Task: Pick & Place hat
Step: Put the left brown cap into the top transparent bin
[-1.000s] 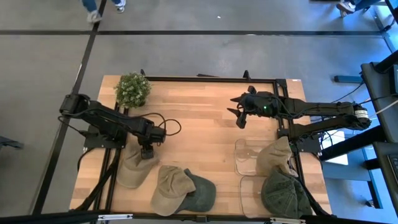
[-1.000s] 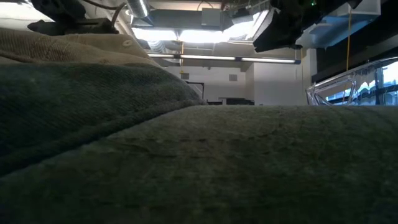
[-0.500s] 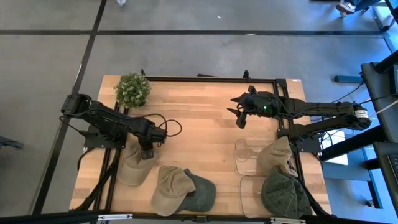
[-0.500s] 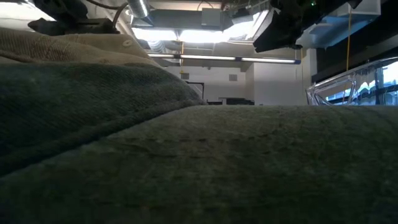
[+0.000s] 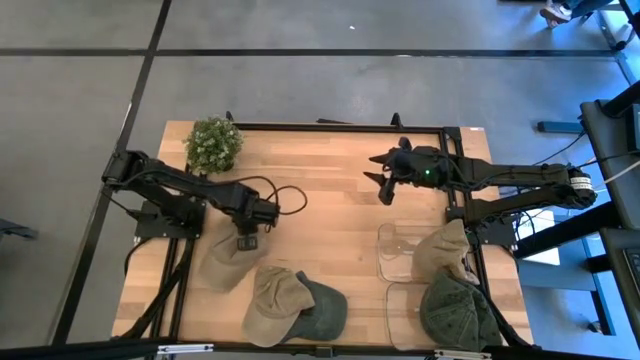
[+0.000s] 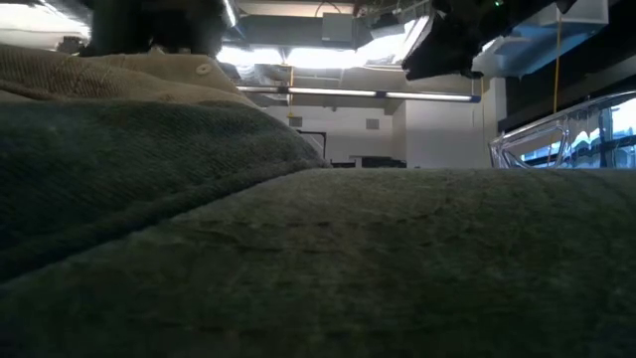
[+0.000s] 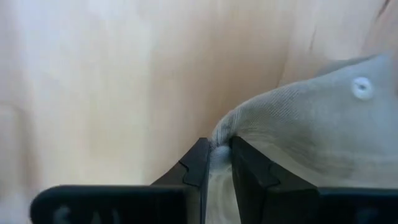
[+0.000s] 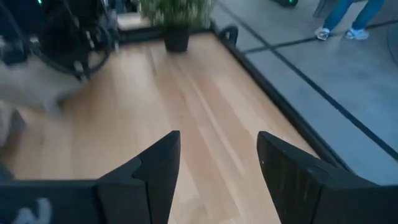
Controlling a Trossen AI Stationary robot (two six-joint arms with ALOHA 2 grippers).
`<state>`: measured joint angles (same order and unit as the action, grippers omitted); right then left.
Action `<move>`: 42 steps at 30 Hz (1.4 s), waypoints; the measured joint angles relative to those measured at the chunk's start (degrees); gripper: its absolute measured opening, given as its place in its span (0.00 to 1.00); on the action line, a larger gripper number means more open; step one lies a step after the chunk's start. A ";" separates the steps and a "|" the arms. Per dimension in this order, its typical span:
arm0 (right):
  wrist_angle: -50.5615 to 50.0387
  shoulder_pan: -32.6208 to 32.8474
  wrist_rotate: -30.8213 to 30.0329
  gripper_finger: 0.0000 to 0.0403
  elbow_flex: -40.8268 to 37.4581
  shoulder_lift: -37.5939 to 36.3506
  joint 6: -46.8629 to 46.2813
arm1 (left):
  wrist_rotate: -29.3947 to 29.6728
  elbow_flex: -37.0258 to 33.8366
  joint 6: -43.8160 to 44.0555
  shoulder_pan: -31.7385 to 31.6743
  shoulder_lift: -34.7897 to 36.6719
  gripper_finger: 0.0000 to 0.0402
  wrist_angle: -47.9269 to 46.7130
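Note:
A tan hat (image 5: 220,266) lies at the table's left, its crown button (image 7: 360,88) showing in the left wrist view. My left gripper (image 5: 246,241) stands over the hat's far right part, pointing down and shut on its cloth. My right gripper (image 5: 383,190) hangs open above the bare wood at the far right, pointing toward the table's left, with nothing between its fingers (image 8: 158,171). In the low view a green hat (image 6: 318,259) fills the foreground and hides most of the table. My left gripper pinches a raised fold of the tan hat's crown cloth (image 7: 221,132) between its two fingers (image 7: 198,163), coming from above and pointing down. The cloth is drawn up into a peak at the fingers. The rest of the hat (image 5: 215,275) lies on the table.
A second tan hat (image 5: 275,298) and a green hat (image 5: 324,310) lie at the near edge. Two clear bins (image 5: 396,262) at the right hold a tan hat (image 5: 443,250) and a green hat (image 5: 455,310). A potted plant (image 5: 213,143) stands at the far left.
My left gripper has risen and gone a little toward the table's right edge. The tan hat's pinched part has come up and along with it, while the hat's near end has stayed on the table.

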<state>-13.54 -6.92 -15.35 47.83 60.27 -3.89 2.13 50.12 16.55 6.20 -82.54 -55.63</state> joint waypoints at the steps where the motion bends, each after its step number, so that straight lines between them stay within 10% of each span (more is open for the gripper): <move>1: 1.36 0.00 0.00 0.53 0.00 0.00 -0.51 | 1.14 1.46 -0.43 -0.45 0.02 0.10 -0.16; 14: 11.24 0.04 10.56 0.53 0.07 0.00 -7.28 | 19.03 22.93 -9.51 -8.85 0.21 0.10 5.90; 29: 18.58 -0.20 10.98 0.53 0.04 0.00 -9.35 | 15.15 33.35 -30.16 -10.19 -9.26 0.10 21.72; 42: 17.44 -2.46 25.69 0.53 0.07 1.93 -11.74 | 13.16 42.84 -32.34 -10.00 -14.28 0.10 21.16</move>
<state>3.90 -9.38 10.33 47.90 62.20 -15.63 15.28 92.95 -15.79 -3.81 -96.82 -34.48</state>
